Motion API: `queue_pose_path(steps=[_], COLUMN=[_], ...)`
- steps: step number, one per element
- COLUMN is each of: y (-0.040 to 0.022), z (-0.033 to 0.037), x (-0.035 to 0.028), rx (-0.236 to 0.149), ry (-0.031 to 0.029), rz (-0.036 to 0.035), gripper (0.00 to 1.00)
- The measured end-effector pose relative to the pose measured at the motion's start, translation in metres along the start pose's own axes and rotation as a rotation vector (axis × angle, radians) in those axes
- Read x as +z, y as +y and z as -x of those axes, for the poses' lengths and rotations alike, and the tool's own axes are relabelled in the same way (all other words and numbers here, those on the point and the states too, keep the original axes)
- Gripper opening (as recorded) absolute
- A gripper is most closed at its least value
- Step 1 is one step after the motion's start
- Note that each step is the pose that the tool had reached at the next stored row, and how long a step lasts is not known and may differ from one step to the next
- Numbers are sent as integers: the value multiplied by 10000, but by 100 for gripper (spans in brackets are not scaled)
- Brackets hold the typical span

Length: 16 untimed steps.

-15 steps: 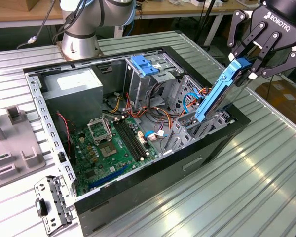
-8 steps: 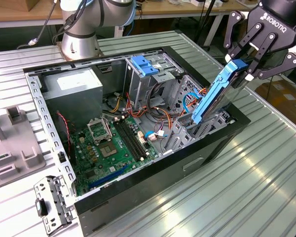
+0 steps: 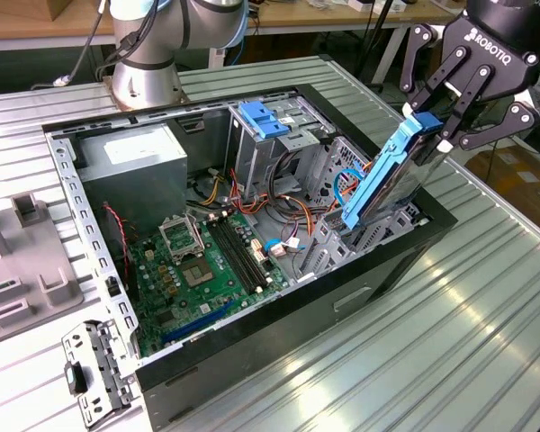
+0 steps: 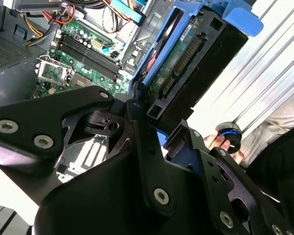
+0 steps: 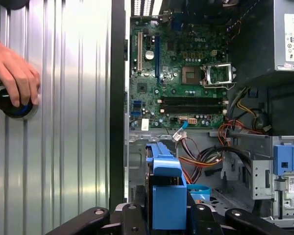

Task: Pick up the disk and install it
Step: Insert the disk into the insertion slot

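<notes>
Plainly, the gripper (image 3: pixel 435 126) held its black fingers clamped on the upper end of the disk (image 3: pixel 387 175), gripping it by the blue side rails. The disk hung steeply tilted over the exterior view's right end of the open computer case (image 3: pixel 279 315). Its lower end reached down among the metal drive bay (image 3: pixel 378 229) there; whether it touched the bay could not be told. In both wrist views the disk (image 4: pixel 186 68) (image 5: pixel 166 196) stuck out edge-on from between the fingers. Farther left in the case lay the green motherboard (image 3: pixel 211 265), with the grey power supply (image 3: pixel 130 157) at the far left. An empty blue bracket (image 3: pixel 263 119) sat on the far cage. In the first wrist view a person's hand (image 5: pixel 12 68) rested on a dark round knob (image 5: pixel 12 105) on the ribbed metal table (image 5: pixel 73 122) beside the case.
</notes>
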<state>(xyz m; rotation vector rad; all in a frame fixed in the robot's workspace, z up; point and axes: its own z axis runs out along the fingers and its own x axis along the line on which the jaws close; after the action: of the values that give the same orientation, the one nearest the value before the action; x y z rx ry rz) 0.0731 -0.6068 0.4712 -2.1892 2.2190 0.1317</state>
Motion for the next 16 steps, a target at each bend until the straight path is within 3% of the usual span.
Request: queue_pose_path(steps=[1, 3, 5, 16], y=[1, 2, 1, -4], z=[1, 0, -1, 13], x=[5, 17, 28, 145], rx=[32, 32, 28, 40], ry=[-62, -242, -366, -437], rz=[-2, 1, 2, 3], gripper=[37, 37, 37, 37])
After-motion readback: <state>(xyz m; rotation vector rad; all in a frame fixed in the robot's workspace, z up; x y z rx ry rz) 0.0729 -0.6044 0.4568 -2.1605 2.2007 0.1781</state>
